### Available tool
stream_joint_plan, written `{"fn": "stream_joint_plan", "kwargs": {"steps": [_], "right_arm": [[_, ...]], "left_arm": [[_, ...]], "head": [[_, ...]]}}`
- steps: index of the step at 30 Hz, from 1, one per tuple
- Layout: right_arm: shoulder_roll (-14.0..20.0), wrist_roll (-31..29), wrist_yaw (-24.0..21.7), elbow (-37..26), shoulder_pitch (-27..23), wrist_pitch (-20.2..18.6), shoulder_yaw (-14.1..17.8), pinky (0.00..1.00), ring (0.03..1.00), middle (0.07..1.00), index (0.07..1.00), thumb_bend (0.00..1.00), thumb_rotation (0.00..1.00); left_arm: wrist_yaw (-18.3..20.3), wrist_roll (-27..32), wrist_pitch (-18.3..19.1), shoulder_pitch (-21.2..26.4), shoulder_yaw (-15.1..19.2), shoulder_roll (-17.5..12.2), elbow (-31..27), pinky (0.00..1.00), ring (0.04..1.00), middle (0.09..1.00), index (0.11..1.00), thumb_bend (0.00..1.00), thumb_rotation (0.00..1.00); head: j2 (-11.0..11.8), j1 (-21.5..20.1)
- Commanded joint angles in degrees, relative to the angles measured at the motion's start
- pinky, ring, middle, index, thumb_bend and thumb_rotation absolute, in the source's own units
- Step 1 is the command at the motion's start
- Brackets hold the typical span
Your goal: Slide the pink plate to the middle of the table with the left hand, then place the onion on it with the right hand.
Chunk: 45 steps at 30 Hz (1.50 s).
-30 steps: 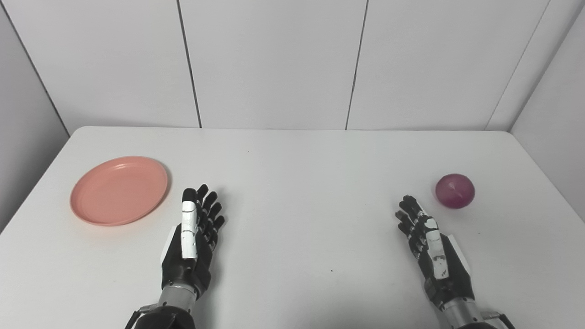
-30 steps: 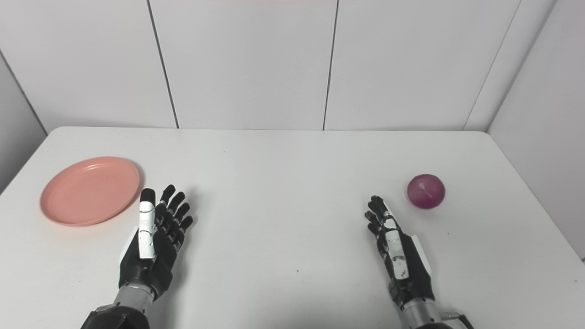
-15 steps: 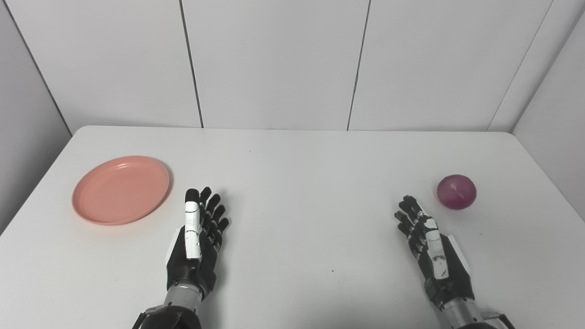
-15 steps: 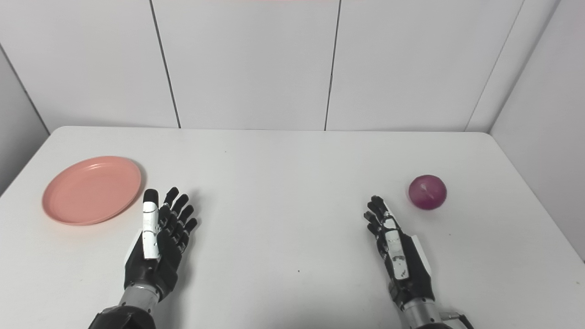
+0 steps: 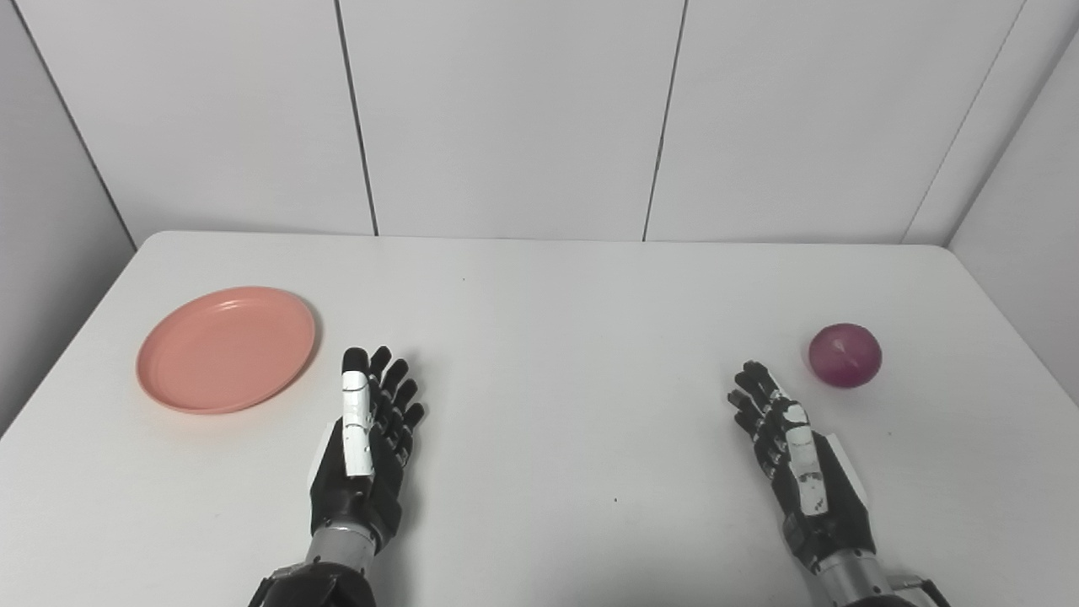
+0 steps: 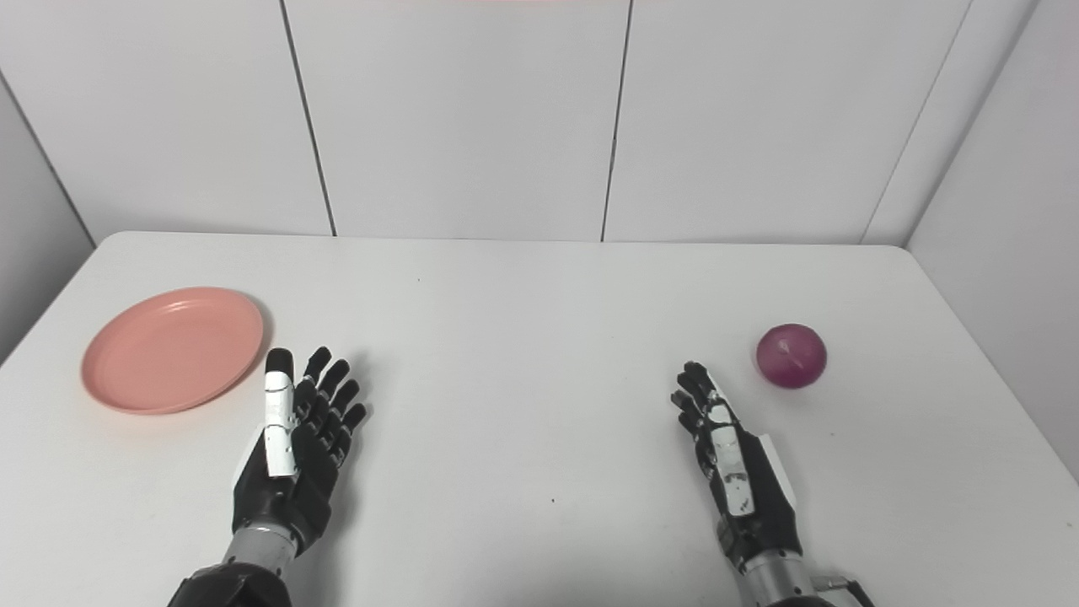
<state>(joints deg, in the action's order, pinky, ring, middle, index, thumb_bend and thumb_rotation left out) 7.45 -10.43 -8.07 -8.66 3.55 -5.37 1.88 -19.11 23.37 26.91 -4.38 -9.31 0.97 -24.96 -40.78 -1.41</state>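
A pink plate (image 5: pixel 226 348) lies flat near the table's left side. Just to its right and a bit nearer me, my left hand (image 5: pixel 364 447) rests open over the table, fingers straight and spread, holding nothing and not touching the plate. A round purple onion (image 5: pixel 845 355) sits near the right side of the table. My right hand (image 5: pixel 797 459) is open too, fingers extended toward the onion, a short gap away from it on its near left.
The white table (image 5: pixel 556 337) runs back to a white panelled wall (image 5: pixel 506 118). Grey side walls stand close to the table's left and right edges. The wide stretch between my two hands holds nothing but bare tabletop.
The whole picture has shifted slightly to the right, so the camera moved. The left hand has moved a little to the right. Plate, onion and right hand hold their places.
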Motion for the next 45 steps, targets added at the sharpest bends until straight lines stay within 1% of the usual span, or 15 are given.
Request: {"fn": "stream_joint_plan", "kwargs": {"steps": [1,8,12,15,16,17,18,19,20,21,22,26,31,36,45], "right_arm": [[0.2,-0.3,-0.7,-1.1,-1.3,1.3,-0.1,0.97,0.934,0.944,0.936,0.96,1.00],[0.4,-0.4,-0.8,-0.4,-1.4,1.7,0.1,0.97,0.929,0.942,0.935,0.96,1.00],[1.1,-1.0,-1.4,0.1,-1.3,1.9,0.4,0.98,0.935,0.948,0.936,0.95,1.00],[1.7,-1.9,-2.2,1.6,-1.4,3.2,0.9,0.99,0.938,0.950,0.939,0.94,1.00],[2.0,-2.2,-2.6,2.2,-1.3,3.7,1.2,0.99,0.939,0.950,0.939,0.94,1.00],[2.3,-2.5,-3.0,2.7,-1.3,4.1,1.4,0.99,0.940,0.951,0.942,0.93,1.00],[2.6,-3.0,-3.5,3.5,-1.3,4.6,1.8,0.99,0.942,0.953,0.944,0.93,1.00],[2.9,-3.4,-3.9,4.0,-1.3,5.0,2.0,1.00,0.945,0.956,0.946,0.93,1.00],[3.3,-3.8,-4.4,5.1,-1.4,5.7,2.3,1.00,0.949,0.958,0.948,0.93,1.00],[3.6,-4.1,-4.9,5.9,-1.5,6.3,2.6,1.00,0.950,0.959,0.949,0.93,1.00],[3.9,-4.6,-5.5,7.0,-1.7,7.0,3.0,1.00,0.953,0.960,0.952,0.93,1.00],[5.1,-6.1,-7.5,10.4,-2.3,9.4,3.9,1.00,0.965,0.969,0.960,0.93,1.00],[6.1,-7.0,-9.4,13.2,-2.6,11.1,4.5,1.00,0.988,0.985,0.973,0.91,1.00],[6.5,-7.5,-10.2,14.4,-2.7,11.4,4.9,1.00,1.000,0.998,0.989,0.91,1.00],[6.1,-8.4,-11.6,17.7,-3.8,12.1,5.5,1.00,1.000,1.000,0.999,0.98,1.00]], "left_arm": [[-0.1,1.1,0.0,-3.0,-1.7,-10.8,-1.8,1.00,1.000,1.000,1.000,0.73,1.00],[0.7,0.7,0.0,-2.9,-1.7,-10.5,-1.3,1.00,1.000,1.000,1.000,0.72,1.00],[0.9,-0.1,0.0,-2.7,-2.2,-9.8,-0.6,1.00,1.000,1.000,1.000,0.71,1.00],[1.1,-1.2,0.0,-2.7,-2.6,-8.7,0.0,1.00,1.000,1.000,1.000,0.68,1.00],[1.1,-1.7,0.0,-2.7,-2.8,-8.1,0.4,1.00,1.000,1.000,1.000,0.68,1.00],[1.1,-2.0,0.0,-2.7,-2.9,-7.8,0.7,1.00,1.000,1.000,1.000,0.68,1.00],[1.3,-2.5,0.0,-2.6,-3.1,-7.0,1.2,1.00,1.000,1.000,1.000,0.68,1.00],[1.4,-2.8,0.0,-2.6,-3.1,-6.5,1.5,1.00,1.000,1.000,1.000,0.67,1.00],[1.5,-3.4,0.0,-2.6,-3.4,-5.8,2.0,1.00,1.000,1.000,1.000,0.68,1.00],[1.8,-4.0,0.0,-2.5,-3.6,-5.3,2.4,1.00,1.000,1.000,1.000,0.68,1.00],[1.9,-5.0,0.0,-2.4,-3.9,-4.6,3.0,1.00,1.000,1.000,1.000,0.69,1.00],[2.8,-8.5,0.0,-2.3,-4.3,-2.1,4.5,1.00,1.000,1.000,1.000,0.71,1.00],[3.3,-11.6,-0.1,-2.5,-4.4,0.2,5.5,1.00,1.000,1.000,1.000,0.71,1.00],[3.8,-13.6,0.0,-2.6,-4.1,2.4,6.7,1.00,1.000,1.000,1.000,0.68,1.00],[5.5,-15.0,-1.8,-2.2,-2.9,4.5,10.1,1.00,1.000,1.000,1.000,0.66,1.00]], "head": [[0.0,0.0],[0.3,1.0],[1.1,2.9],[2.3,5.6],[3.1,7.3],[3.3,7.7],[4.5,9.9],[4.5,9.9],[5.7,12.0],[5.9,12.3],[7.0,14.2],[9.0,17.4],[10.4,19.6],[12.6,22.1],[16.2,24.2]]}}
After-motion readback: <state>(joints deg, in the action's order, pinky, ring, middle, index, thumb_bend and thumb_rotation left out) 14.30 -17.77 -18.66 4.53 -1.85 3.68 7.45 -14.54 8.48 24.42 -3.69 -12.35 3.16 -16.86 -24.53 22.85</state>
